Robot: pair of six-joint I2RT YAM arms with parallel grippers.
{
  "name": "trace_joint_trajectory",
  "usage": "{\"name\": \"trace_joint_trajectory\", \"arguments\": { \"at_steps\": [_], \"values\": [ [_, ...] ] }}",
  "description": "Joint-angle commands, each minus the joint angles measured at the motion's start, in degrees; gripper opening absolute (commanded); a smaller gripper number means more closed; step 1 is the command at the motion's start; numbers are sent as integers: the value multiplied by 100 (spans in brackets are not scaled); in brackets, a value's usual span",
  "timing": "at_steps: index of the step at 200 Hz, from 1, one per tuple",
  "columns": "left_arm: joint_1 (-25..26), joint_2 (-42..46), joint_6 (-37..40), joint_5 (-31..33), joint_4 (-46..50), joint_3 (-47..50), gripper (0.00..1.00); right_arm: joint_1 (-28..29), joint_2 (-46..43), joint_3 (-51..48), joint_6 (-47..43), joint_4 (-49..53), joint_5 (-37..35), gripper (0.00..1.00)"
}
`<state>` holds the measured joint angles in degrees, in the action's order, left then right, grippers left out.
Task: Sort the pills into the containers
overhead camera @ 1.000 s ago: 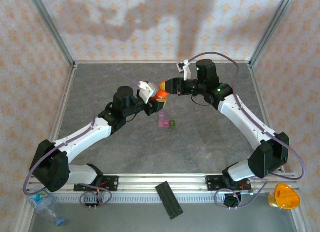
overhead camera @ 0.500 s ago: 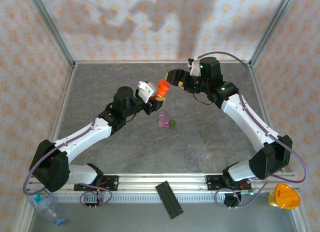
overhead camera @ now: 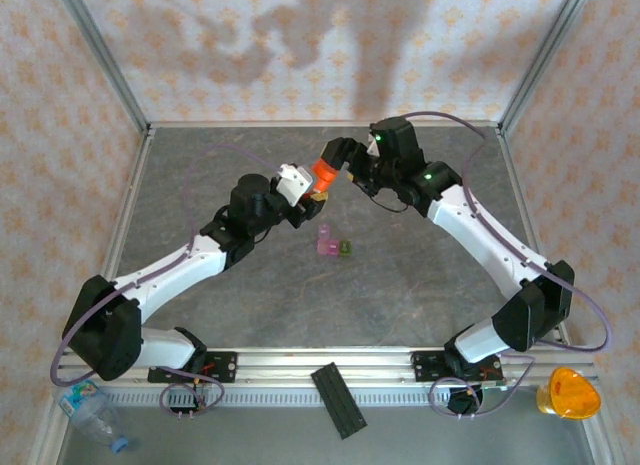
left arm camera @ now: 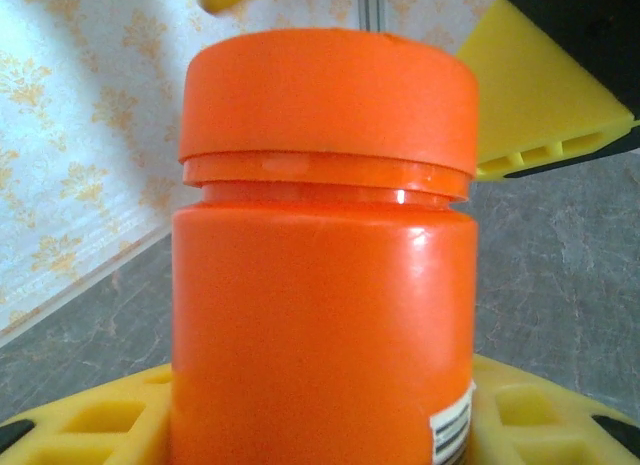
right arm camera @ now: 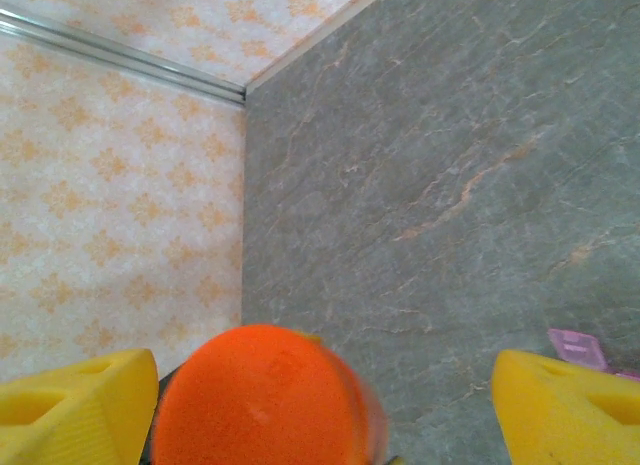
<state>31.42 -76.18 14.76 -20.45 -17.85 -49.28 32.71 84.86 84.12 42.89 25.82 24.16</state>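
The left gripper is clamping the orange bottle low on its body. In the left wrist view its yellow pads are pressing against both sides of the bottle's base. The bottle is tilting, and its red-orange cap is pointing toward the right gripper.

The right gripper is standing with its jaws wide apart and straddling the cap. In the right wrist view the cap is sitting just beside one yellow pad, and grey table surface is showing between it and the other pad. I cannot tell whether the near pad is touching the cap. The right gripper is holding nothing.

The containers are resting on the grey table, near the middle and just on the robot's side of the two grippers. They are lying apart from both grippers. The pink boxes are sitting to the left and the dark green box is joined at their right. A pink corner of the cluster is showing at the lower right edge of the right wrist view.

No pills are discernible; the bottle's cap is on.

Off the table, along the near rail, a black strip, an orange object and a clear plastic bottle are lying.
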Motion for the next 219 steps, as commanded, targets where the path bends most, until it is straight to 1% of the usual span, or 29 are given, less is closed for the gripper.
{"name": "trace_joint_trajectory", "arguments": {
  "at_steps": [1, 22, 70, 85, 115, 128, 154, 171, 190, 209, 219],
  "values": [
    [32, -39, 86, 76, -382, -82, 0, 81, 65, 272, 62, 37, -216, 85],
    [38, -80, 66, 64, -408, -75, 0, 154, 144, 315, 61, 6, -154, 84],
    [47, -137, 51, 49, -432, -147, 0, 250, 278, 354, 45, -20, 46, 76],
    [55, -153, 39, 34, -432, -177, 0, 254, 264, 328, 19, -18, 32, 71],
    [49, -146, 9, 26, -427, -207, 0, 254, 160, 240, -171, 49, -99, 52],
    [49, -126, -40, 7, -430, -209, 0, 247, 103, 175, -336, 74, -196, 49],
    [51, -8, -188, -99, -434, -172, 0, 122, -78, -167, -775, -374, -97, 43],
    [40, 101, -305, -287, -408, -152, 0, -97, -194, -412, -1214, -811, 307, 42],
    [36, 188, -447, -581, -304, -159, 0, -365, -222, -533, -1982, -1204, 1256, 42],
    [32, 192, -573, -1013, -87, -236, 0, -474, -194, -420, -3097, -917, 2072, 43],
    [39, 186, -644, -1175, -43, -258, 0, -508, -181, -382, -3502, -721, 2300, 43]
  ]
}}
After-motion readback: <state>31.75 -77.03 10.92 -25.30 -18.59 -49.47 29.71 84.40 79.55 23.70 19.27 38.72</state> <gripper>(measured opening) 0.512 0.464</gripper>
